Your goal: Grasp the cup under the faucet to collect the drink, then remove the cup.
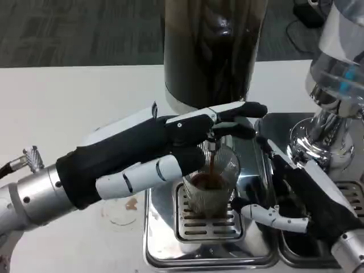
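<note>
A ribbed clear cup [209, 190] stands on the slotted drip tray [193, 227] under the faucet [212, 142] of the dark drink dispenser [207, 51]. A brown stream runs from the faucet into the cup, which holds some dark drink. My left hand [153, 153] reaches in from the left, its fingers [239, 111] spread above and below the faucet lever. On the cup's right side my right hand [296, 196] is held open just beside the cup, its fingers spread and not gripping it.
A second dispenser [335, 85] with a clear tank and a chrome base stands at the right, with its own drip tray [352, 196]. A faint ring stain [122, 213] marks the white table left of the tray.
</note>
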